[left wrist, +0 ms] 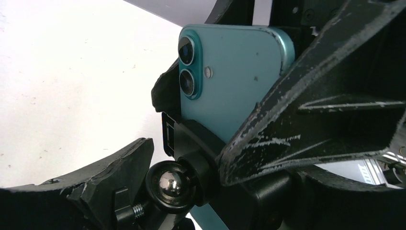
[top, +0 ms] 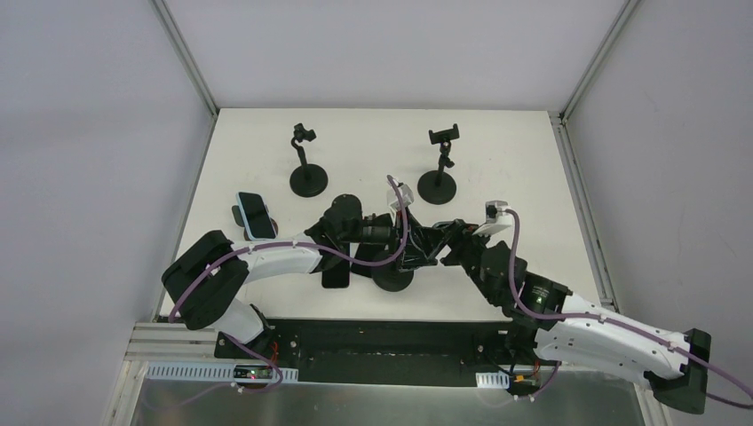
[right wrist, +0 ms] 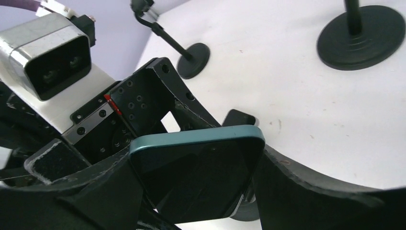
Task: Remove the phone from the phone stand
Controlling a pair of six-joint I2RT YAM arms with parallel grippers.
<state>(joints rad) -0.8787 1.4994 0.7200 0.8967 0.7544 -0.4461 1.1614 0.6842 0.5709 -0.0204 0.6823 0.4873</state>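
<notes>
With the phone (right wrist: 203, 184) clamped in the phone stand (left wrist: 173, 185), the right gripper (right wrist: 196, 170) pinches its edges to lift it while the left gripper (left wrist: 186, 158) straddles the stand's neck, probably bracing, its squeeze impossible to judge.

Phone (left wrist: 234, 76) showing teal back with darker teal lens surround; screen side reading glossy black in right wrist view. Phone stand (left wrist: 191, 143) appearing matte black, ball joint (left wrist: 171, 184) shining chrome. Left gripper fingers (left wrist: 311, 120) showing black with white scuff streaks. Table (top: 373, 124) presenting plain white. Spare stands (top: 308, 180) (top: 438, 186), upper centre of frame, showing black. Cables (top: 513, 244) running purple over white arm links (top: 275, 257).
</notes>
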